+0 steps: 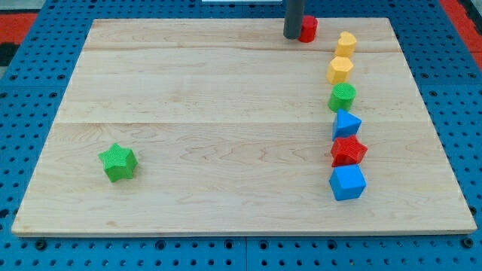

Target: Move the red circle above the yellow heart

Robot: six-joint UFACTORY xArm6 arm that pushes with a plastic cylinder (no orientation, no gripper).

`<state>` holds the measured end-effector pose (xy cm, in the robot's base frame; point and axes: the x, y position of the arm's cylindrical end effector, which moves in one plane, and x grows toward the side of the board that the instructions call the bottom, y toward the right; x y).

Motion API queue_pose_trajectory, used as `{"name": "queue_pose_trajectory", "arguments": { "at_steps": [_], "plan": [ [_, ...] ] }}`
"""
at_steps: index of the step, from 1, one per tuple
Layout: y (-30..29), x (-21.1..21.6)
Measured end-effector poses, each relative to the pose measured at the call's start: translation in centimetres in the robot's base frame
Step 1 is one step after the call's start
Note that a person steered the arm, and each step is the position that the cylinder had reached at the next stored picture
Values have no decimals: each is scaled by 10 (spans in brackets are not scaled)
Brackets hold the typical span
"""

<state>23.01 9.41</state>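
Note:
The red circle [308,28] sits near the board's top edge, right of centre. My tip [292,36] is at its left side, touching or almost touching it. The yellow heart [346,43] lies just right of and slightly below the red circle, with a small gap between them.
Below the yellow heart runs a column of blocks: a yellow hexagon [340,70], a green circle [342,97], a blue triangle [346,123], a red star [348,151] and a blue cube [347,182]. A green star [118,162] lies at the lower left. The wooden board [196,113] sits on a blue pegboard.

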Motion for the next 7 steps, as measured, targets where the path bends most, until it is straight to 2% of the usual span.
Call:
{"name": "queue_pose_trajectory", "arguments": {
  "at_steps": [2, 3, 5, 7],
  "plan": [
    [19, -12],
    [6, -12],
    [15, -38],
    [27, -38]
  ]
}}
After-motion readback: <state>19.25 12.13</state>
